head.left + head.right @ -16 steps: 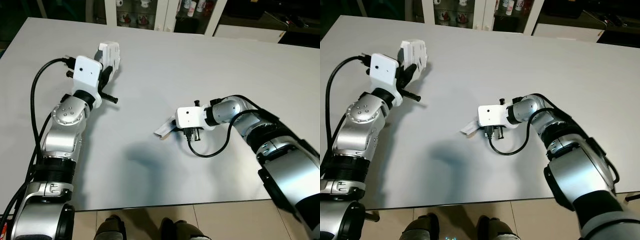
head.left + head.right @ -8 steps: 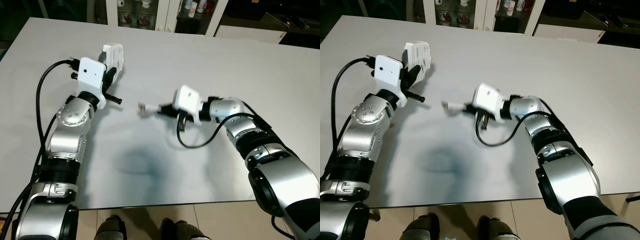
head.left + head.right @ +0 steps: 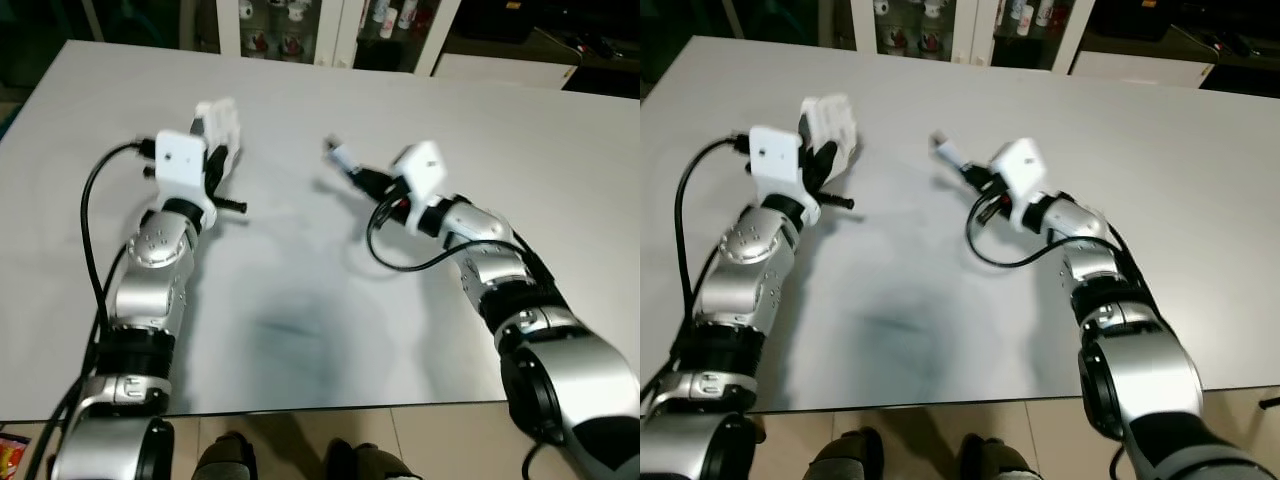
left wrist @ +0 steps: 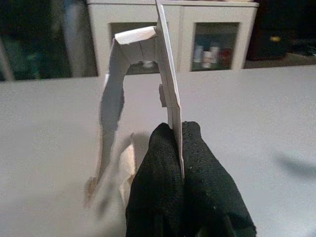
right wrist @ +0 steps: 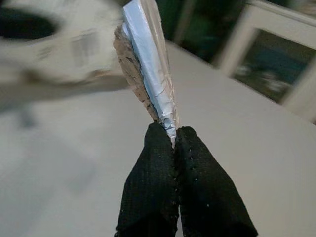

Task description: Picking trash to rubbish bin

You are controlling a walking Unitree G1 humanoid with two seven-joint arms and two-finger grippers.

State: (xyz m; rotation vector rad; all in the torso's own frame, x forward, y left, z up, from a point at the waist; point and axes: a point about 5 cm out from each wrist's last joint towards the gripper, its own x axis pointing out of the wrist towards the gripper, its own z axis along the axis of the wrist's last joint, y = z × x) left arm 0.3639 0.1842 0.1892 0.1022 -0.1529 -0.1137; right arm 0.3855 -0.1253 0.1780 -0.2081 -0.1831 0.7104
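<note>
My left gripper [image 3: 216,150] is raised over the left part of the white table [image 3: 300,300], shut on an open, hollow white paper carton [image 3: 219,122] that stands up from its fingers [image 4: 170,197]. My right gripper [image 3: 362,178] is lifted above the table's middle, shut on a small torn wrapper [image 3: 339,155] with a silvery-blue face and brown paper backing [image 5: 148,79]. Both pieces of trash hang clear of the tabletop.
White cabinets with glass doors [image 3: 300,30] and small jars stand beyond the table's far edge. A darker surface [image 3: 560,40] lies at the far right. My feet [image 3: 290,460] show below the table's near edge.
My right gripper has lifted the wrapper off the table and swung it up and away from me toward the table's middle. The left arm has kept hold of the carton and barely moved.
</note>
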